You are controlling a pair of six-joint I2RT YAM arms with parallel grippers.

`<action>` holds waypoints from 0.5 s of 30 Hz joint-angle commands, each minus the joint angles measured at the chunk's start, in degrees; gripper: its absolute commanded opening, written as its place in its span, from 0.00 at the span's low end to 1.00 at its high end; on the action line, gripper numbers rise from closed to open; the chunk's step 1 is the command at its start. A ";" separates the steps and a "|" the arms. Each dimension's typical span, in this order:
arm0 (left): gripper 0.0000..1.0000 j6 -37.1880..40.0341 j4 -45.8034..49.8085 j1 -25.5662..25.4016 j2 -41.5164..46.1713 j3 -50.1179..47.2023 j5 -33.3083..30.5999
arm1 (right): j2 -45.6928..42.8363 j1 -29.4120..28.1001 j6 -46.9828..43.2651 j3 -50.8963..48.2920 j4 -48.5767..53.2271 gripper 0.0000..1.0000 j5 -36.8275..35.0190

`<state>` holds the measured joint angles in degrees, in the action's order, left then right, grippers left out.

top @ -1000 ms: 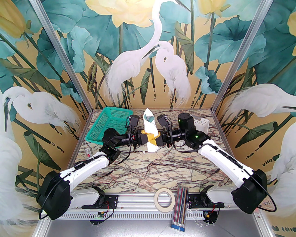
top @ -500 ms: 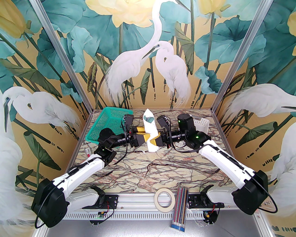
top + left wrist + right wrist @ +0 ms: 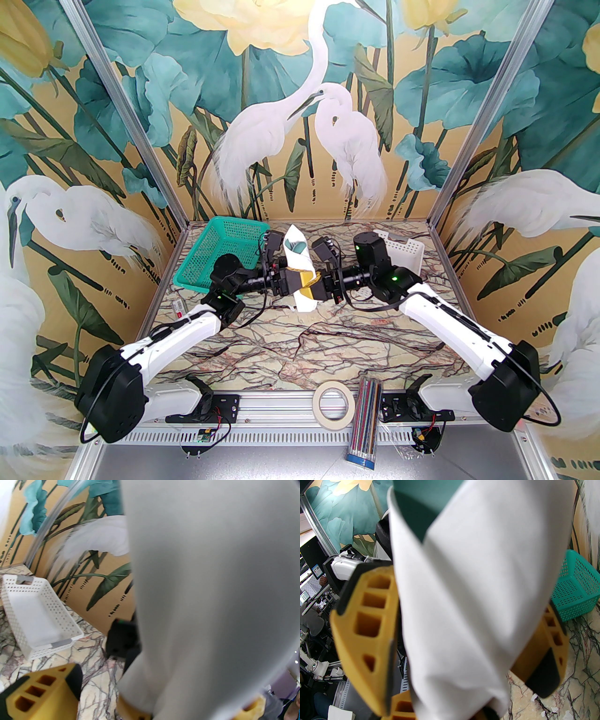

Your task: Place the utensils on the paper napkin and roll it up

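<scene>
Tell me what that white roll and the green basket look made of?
The white roll looks like thin, soft matte paper: it folds and creases loosely. The green basket looks like moulded plastic, smooth and slightly shiny, with a regular grid of holes through its walls.

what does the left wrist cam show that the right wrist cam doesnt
Left wrist: the white perforated basket, and the left gripper open around the rolled napkin. Right wrist: the green basket, a dark green utensil in the roll's top, and the right gripper shut on the roll. Both: the napkin up close and the marble table.
</scene>
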<state>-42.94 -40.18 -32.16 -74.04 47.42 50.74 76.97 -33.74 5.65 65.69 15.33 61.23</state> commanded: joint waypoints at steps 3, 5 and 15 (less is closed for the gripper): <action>0.69 -4.14 -4.82 -0.44 -1.58 2.74 3.83 | 0.90 -0.63 -1.86 1.73 1.22 0.00 -0.63; 0.62 -4.57 -4.79 -0.37 -2.04 3.06 4.73 | 0.81 -0.63 -1.95 1.63 1.15 0.00 -0.90; 0.27 -6.26 -7.74 -0.42 -1.94 2.42 7.00 | -1.15 -0.21 -1.49 0.10 0.81 0.00 -4.24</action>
<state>-48.77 -45.34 -32.27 -75.99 49.17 55.00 77.30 -34.04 4.43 65.73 16.14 59.51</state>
